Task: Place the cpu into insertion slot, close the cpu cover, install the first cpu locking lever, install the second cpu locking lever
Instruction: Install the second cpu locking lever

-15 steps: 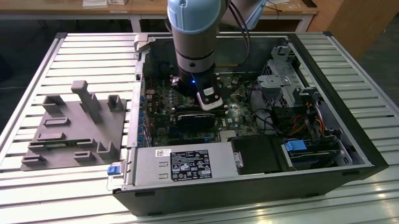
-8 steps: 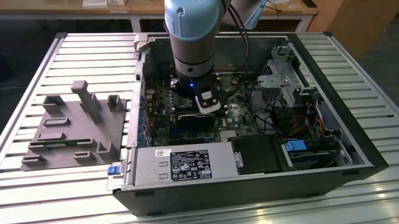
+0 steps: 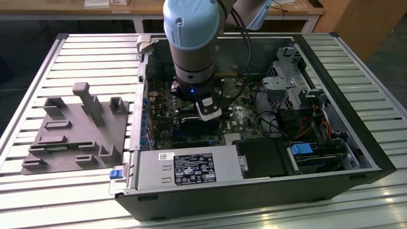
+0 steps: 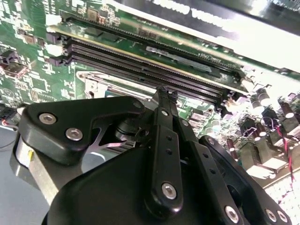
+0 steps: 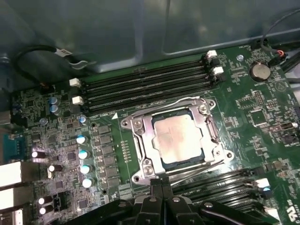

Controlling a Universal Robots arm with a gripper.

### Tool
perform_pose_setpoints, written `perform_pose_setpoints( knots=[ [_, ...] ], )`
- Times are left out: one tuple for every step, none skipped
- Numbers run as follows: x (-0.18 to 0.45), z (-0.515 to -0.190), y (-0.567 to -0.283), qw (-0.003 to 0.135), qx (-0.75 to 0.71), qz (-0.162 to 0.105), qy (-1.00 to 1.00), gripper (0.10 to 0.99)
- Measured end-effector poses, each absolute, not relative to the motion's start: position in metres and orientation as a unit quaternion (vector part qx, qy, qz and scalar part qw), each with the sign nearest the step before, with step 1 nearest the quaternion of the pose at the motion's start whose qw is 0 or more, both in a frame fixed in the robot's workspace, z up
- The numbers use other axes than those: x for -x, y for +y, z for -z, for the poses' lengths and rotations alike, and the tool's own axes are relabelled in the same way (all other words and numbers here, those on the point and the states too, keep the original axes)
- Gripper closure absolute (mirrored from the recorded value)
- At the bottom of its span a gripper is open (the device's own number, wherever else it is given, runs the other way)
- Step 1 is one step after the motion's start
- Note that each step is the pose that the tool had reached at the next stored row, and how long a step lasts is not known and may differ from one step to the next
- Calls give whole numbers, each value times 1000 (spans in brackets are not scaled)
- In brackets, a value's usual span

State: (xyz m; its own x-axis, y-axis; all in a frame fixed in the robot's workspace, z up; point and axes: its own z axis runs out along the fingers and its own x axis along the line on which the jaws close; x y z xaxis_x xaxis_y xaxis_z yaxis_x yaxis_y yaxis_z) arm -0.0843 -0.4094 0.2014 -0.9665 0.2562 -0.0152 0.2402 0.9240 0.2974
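In the exterior view, the arm stood down inside the open computer case (image 3: 330, 143), its gripper (image 3: 208, 110) low over the green motherboard (image 3: 245, 119); the case also held a silver power supply (image 3: 184, 167) along its near wall and drive bays with cabling toward the exterior view's right, while a grey fixture block (image 3: 70, 133) lay outside on the slatted table (image 3: 76, 52) to the exterior view's left. In the second wrist view, the gripper (image 4: 166, 93) had its fingers drawn together to a narrow tip, seemingly grasping nothing, just beside the long black memory slots (image 4: 140, 65) and above the edge of the socket's metal frame. In the first wrist view, the cpu (image 5: 180, 138) sat in the insertion slot (image 5: 212, 132), with the cpu cover (image 5: 146, 136) lying flat around it and thin locking levers (image 5: 197, 166) running along its sides; whether they were latched I could not tell. The risk, as I judged it, was that the closed tip could slip off a thin lever and scrape the board, or let the lever spring back, because the contact point was so narrow and close to the memory slots.
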Motion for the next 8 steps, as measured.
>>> perform_pose_setpoints(
  knots=[
    [85, -201, -410, 26, -125, -152, 980, 984],
    [85, -200, -410, 26, -124, -155, 980, 984],
    [85, -199, -410, 25, -122, -158, 980, 984],
    [86, -198, -410, 24, -121, -161, 979, 984],
    [86, -198, -410, 24, -120, -163, 979, 984],
    [87, -197, -410, 23, -119, -165, 979, 984],
    [88, -196, -410, 23, -118, -167, 979, 984],
    [88, -195, -410, 23, -118, -168, 978, 984]
  ],
)
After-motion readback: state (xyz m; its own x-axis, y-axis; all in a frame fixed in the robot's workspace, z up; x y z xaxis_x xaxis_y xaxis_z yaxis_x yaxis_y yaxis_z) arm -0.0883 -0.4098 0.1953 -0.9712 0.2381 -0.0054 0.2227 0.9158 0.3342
